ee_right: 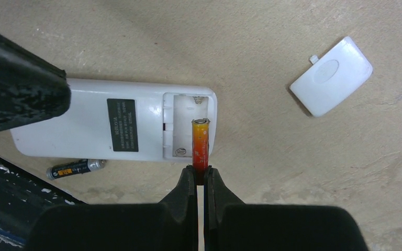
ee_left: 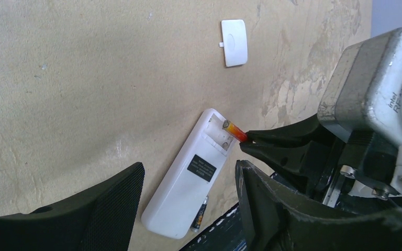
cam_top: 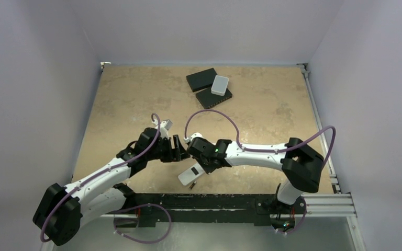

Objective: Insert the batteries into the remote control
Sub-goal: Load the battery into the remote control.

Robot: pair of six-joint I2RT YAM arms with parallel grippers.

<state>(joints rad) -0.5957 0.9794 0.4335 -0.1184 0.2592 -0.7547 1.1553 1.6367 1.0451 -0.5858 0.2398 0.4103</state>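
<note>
**Black fingertips pinching red-orange cylindrical battery by its tail alone**

Closing almost fully, the right gripper is clamping only the battery's tail. Its free end is hovering over, perhaps touching, the open recess of the small white rectangular plastic remote control, which is lying back-up at 6 o'clock on the tan tabletop.

So short a hold is risking the battery pivoting or popping free once pressed against the contacts, and the loose remote could be sliding away under that push.

The left gripper, fingers wide apart, is holding nothing; it is not touching the remote. The dark thin battery is lying at 7 o'clock of the remote, the white plastic cover at 2 o'clock.
</note>
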